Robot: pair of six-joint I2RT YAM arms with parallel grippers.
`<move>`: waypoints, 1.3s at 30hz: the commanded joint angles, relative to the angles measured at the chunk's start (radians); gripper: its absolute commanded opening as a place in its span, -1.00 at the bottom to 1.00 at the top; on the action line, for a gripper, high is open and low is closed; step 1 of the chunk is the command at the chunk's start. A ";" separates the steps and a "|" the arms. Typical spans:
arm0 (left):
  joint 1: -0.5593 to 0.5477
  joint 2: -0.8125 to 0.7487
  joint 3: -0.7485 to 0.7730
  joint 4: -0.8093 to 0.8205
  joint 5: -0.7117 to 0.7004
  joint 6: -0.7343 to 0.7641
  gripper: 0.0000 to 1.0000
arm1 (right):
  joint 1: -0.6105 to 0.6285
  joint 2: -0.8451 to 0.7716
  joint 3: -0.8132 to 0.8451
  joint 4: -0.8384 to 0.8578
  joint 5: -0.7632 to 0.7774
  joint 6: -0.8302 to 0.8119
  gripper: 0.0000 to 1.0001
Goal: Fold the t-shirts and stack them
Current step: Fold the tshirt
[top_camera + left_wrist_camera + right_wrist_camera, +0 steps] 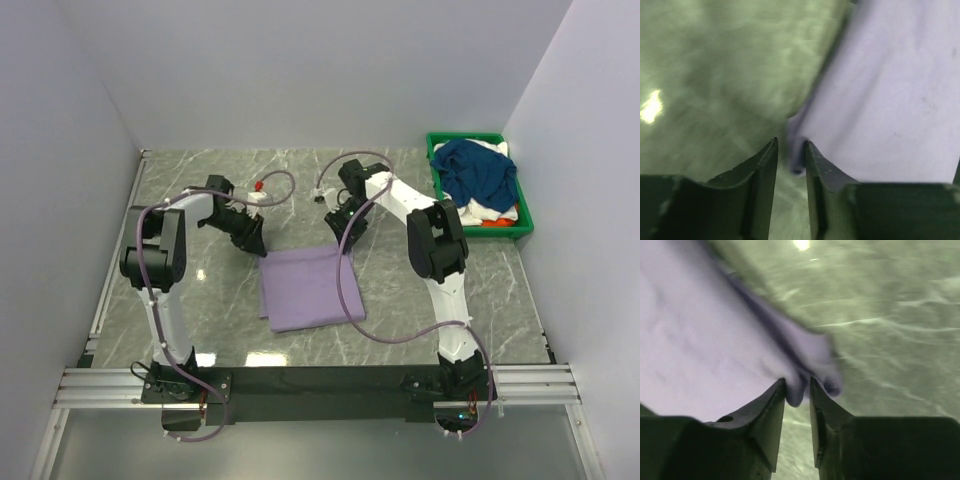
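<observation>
Barely parted, left fingers (760,185), right fingers (767,425), lavender t-shirt (310,288) corners between tips

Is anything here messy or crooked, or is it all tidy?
The folded lavender shirt lies slightly crooked on the table. In the green bin, the navy shirt is heaped crumpled over a white garment and an orange garment. Nothing is spilled.

Left arm (155,250) elbow out at 9 o'clock, left gripper (252,238) angled down toward 5 o'clock. Right arm (437,245) elbow at 3 o'clock, right gripper (340,224) toward 6. Both jaws slightly parted (narrow gaps).
</observation>
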 commanded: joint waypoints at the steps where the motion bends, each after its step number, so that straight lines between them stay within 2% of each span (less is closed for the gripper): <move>1: 0.071 -0.031 0.048 0.095 0.015 -0.150 -0.31 | -0.058 -0.003 0.089 0.013 0.003 0.112 -0.28; 4: 0.108 -0.095 0.047 0.116 0.020 -0.186 -0.14 | -0.098 -0.044 0.090 0.030 -0.029 0.186 -0.13; 7: 0.119 -0.183 0.018 0.110 0.046 -0.206 -0.12 | -0.132 -0.135 0.024 0.073 -0.090 0.246 -0.14; 10: 0.113 -0.260 -0.042 0.119 0.125 -0.265 -0.12 | -0.135 -0.224 -0.061 0.090 -0.173 0.230 -0.15; 12: 0.093 -0.281 -0.089 0.138 0.210 -0.316 -0.14 | -0.134 -0.250 -0.106 0.079 -0.311 0.217 -0.22; 16: 0.038 -0.288 -0.192 0.260 0.274 -0.543 -0.15 | -0.097 -0.194 -0.123 0.030 -0.486 0.236 -0.42; 18: 0.021 -0.269 -0.235 0.309 0.285 -0.586 -0.18 | -0.080 -0.142 -0.152 0.059 -0.550 0.293 -0.51; 22: 0.016 -0.161 -0.265 0.377 0.253 -0.727 -0.19 | -0.077 -0.063 -0.201 0.191 -0.520 0.405 -0.52; 29: 0.027 0.080 -0.096 0.373 0.173 -0.767 -0.24 | -0.124 0.057 -0.168 0.381 -0.431 0.623 -0.36; 34: 0.074 0.225 0.145 0.336 0.136 -0.752 -0.26 | -0.163 0.127 -0.007 0.406 -0.397 0.654 -0.28; 36: 0.090 0.233 0.240 0.296 0.147 -0.729 -0.26 | -0.164 0.135 0.096 0.363 -0.382 0.617 -0.24; 39: 0.091 0.164 0.249 0.256 0.211 -0.663 -0.24 | -0.164 0.046 0.083 0.349 -0.412 0.589 -0.18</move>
